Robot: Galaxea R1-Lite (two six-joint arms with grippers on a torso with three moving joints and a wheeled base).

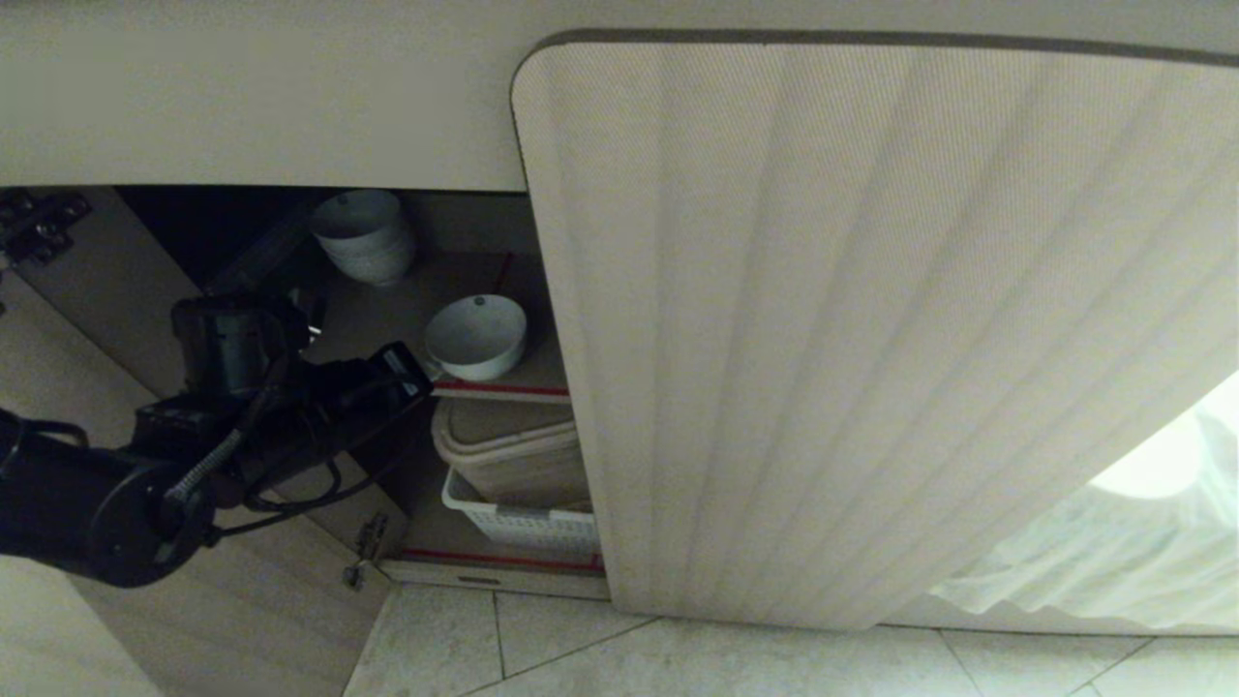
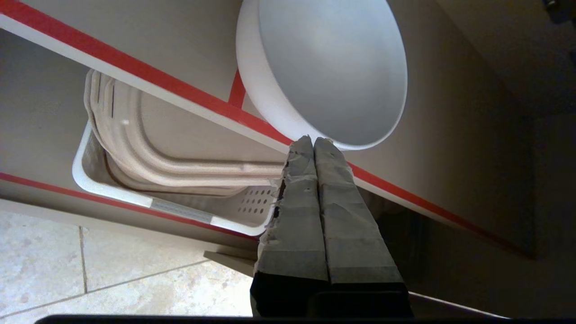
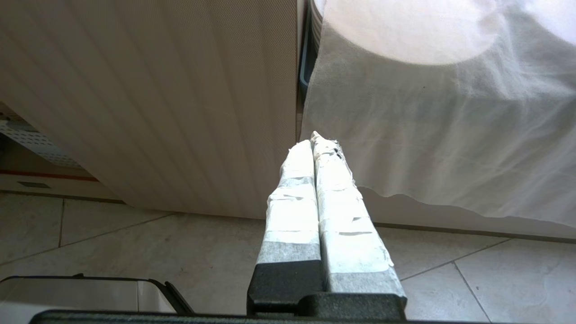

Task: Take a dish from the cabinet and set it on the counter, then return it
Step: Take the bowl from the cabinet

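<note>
Dish [image 1: 475, 336], smooth round white ceramic, on red-edged shelf, left tool [image 2: 313, 140] closed, empty, beside rim

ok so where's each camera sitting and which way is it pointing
Head view: high on the robot, looking down into the open cabinet; the left arm shows, its left gripper beside the dish on the upper shelf.
Left wrist view: behind the shut left gripper, aimed at the dish, with the basket below.
Right wrist view: behind the shut right gripper, facing the closed fluted door and a white cloth.
Shared: head and left wrist views both show dish and basket.
</note>
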